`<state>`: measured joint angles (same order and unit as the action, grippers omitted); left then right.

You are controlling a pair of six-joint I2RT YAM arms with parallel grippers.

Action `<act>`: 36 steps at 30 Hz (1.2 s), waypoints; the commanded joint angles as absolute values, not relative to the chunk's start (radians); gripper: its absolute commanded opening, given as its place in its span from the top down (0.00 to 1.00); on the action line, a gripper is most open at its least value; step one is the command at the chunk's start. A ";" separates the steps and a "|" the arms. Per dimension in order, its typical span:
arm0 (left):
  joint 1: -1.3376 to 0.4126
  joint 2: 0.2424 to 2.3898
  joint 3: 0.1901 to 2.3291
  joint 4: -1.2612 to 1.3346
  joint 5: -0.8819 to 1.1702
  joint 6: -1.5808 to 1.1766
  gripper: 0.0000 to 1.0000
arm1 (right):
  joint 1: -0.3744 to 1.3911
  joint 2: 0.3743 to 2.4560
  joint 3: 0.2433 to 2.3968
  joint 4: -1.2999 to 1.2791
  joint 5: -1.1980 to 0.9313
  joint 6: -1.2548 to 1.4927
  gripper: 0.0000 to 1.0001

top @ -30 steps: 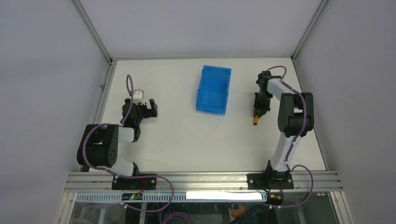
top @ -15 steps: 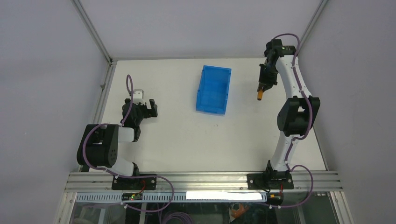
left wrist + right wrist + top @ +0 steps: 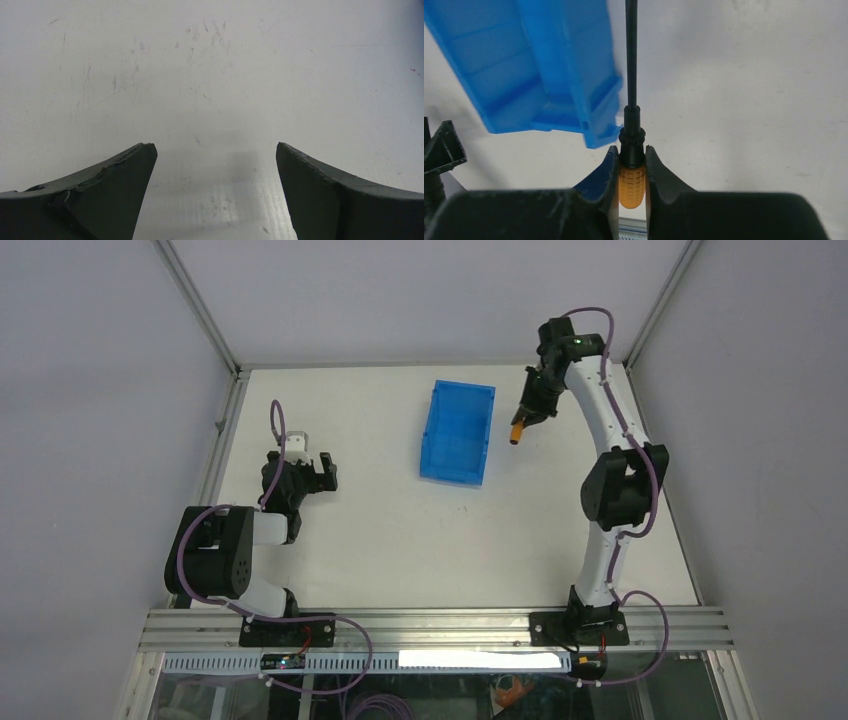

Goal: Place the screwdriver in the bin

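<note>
The translucent blue bin [image 3: 458, 431] sits on the table at the back centre; it also shows at the upper left of the right wrist view [image 3: 524, 75]. My right gripper [image 3: 524, 420] is raised just right of the bin's far end and is shut on the screwdriver [image 3: 518, 430]. In the right wrist view the fingers [image 3: 631, 157] clamp its orange handle [image 3: 631, 186], and the thin black shaft [image 3: 631, 55] points away past the bin's corner. My left gripper [image 3: 322, 472] rests open and empty at the left, over bare table [image 3: 215, 100].
White table top with grey walls and metal corner posts around it. An aluminium rail runs along the near edge by the arm bases. A small white piece [image 3: 297, 441] sits beside the left arm's wrist.
My right arm has lifted the screwdriver off the table at the right and carried it back and leftward, close to the bin's far right side. The left arm has not moved.
</note>
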<state>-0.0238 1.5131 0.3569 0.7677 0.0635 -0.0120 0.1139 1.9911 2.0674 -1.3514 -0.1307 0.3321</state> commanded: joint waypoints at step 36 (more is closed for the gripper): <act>-0.014 1.506 0.376 0.818 0.090 -0.020 0.01 | 0.550 2.168 2.106 -0.956 0.216 0.494 0.61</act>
